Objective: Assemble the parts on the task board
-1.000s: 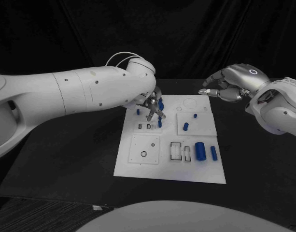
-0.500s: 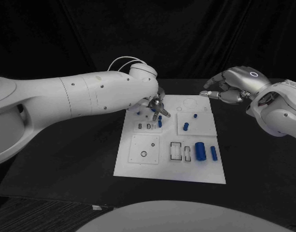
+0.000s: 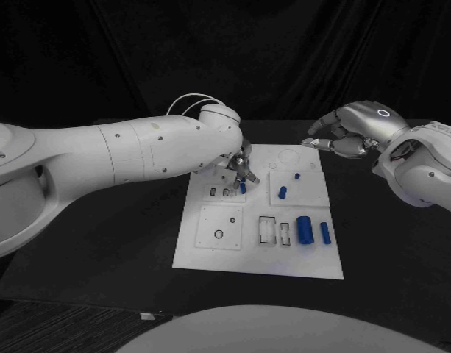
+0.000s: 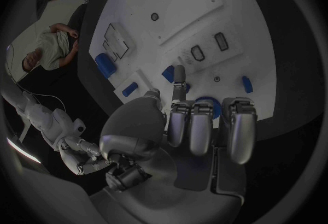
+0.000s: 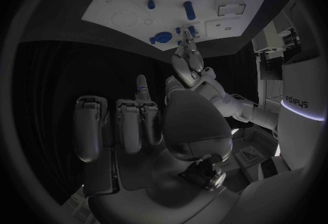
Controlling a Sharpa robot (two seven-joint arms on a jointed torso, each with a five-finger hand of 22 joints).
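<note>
Fingertips of the left hand [image 3: 240,168] have dropped nearer the task board [image 3: 221,254], seemingly empty, while the right hand [image 3: 348,136] hovers curled, holding nothing.

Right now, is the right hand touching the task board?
Apart. In the head view the right hand hangs past the task board's far right corner, fingers curled, with the thumb tip overlapping it in view but well above the board.

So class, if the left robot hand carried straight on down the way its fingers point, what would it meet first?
Most likely the small blue peg standing on the white board: the left robot hand hangs with fingertips aimed down right beside it. Depth is unclear, so it could slip past and touch the board instead.
</note>
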